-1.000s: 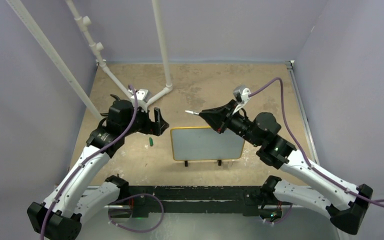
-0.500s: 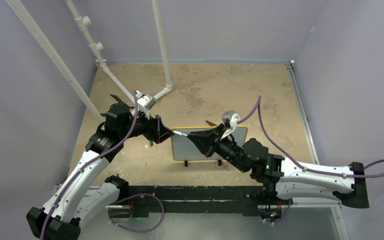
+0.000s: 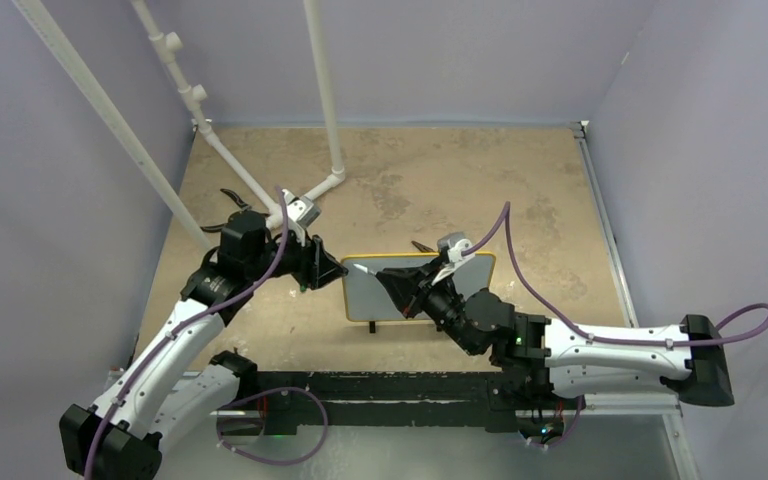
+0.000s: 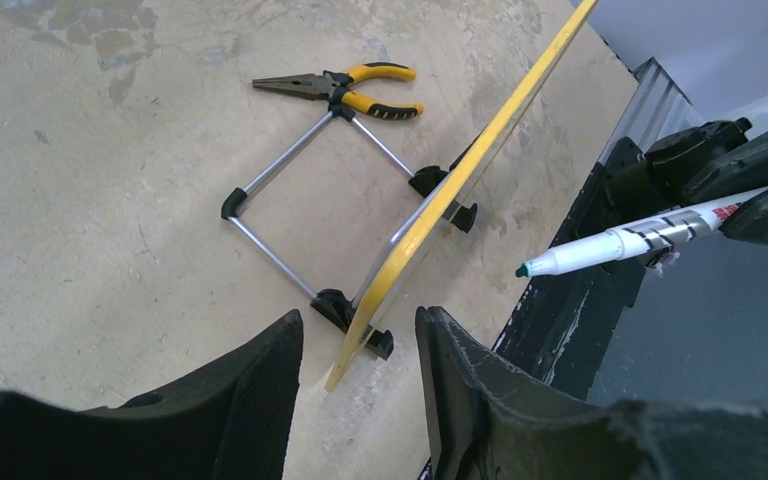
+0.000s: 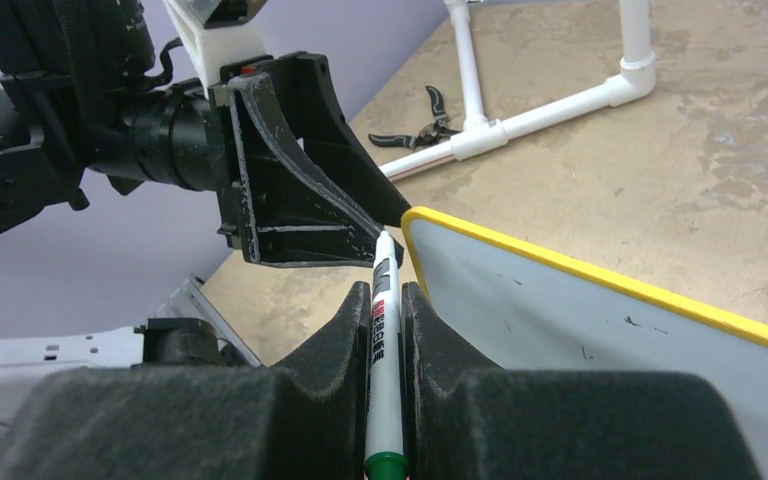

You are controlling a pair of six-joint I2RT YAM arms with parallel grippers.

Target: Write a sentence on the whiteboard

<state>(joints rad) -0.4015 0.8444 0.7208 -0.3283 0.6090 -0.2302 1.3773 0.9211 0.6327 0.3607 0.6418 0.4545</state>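
The whiteboard (image 3: pixel 363 300), white with a thin yellow frame, stands on the table on two black feet. From the left wrist it shows edge-on as a yellow strip (image 4: pixel 460 175). My left gripper (image 3: pixel 330 268) is open, its fingertips (image 4: pixel 355 340) on either side of the board's upper left corner with a gap on both sides. My right gripper (image 3: pixel 392 280) is shut on a white marker (image 5: pixel 384 335) with a green end. The marker's green tip (image 4: pixel 523 270) points at the board's upper left corner, just off its face (image 5: pixel 580 330). No sentence shows there, only tiny specks.
Yellow-handled pliers (image 4: pixel 345 85) lie behind the board near its wire stand (image 4: pixel 290 170). Black cutters (image 5: pixel 425 125) lie by the white pipe frame (image 3: pixel 325 100) at the back left. Purple walls close in on three sides.
My right arm swung the marker down and left, in front of the board. My left gripper moved right to the board's left edge and its jaws narrowed.
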